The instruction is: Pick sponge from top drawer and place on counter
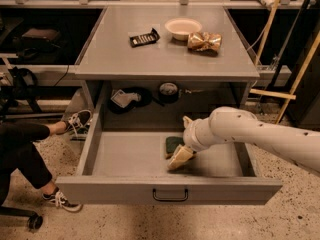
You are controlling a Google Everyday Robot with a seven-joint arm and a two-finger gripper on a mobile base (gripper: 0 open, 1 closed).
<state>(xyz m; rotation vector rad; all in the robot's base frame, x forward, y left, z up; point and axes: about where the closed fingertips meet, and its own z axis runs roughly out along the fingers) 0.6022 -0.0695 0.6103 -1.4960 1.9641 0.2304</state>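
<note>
The top drawer (170,190) is pulled out under the counter (150,54). The sponge (172,144), dark green on top, lies on the drawer floor right of the middle. My gripper (183,139) reaches into the drawer from the right and sits at the sponge's right edge. It is open: one cream finger (179,158) is in front of the sponge and the other (187,120) is behind it. Part of the sponge is hidden by the gripper.
On the counter lie a black flat packet (144,37), a white bowl (183,28) and a gold foil bag (204,41). Dark items (167,91) sit on the shelf behind the drawer. A seated person's leg and shoe (59,200) are at the left.
</note>
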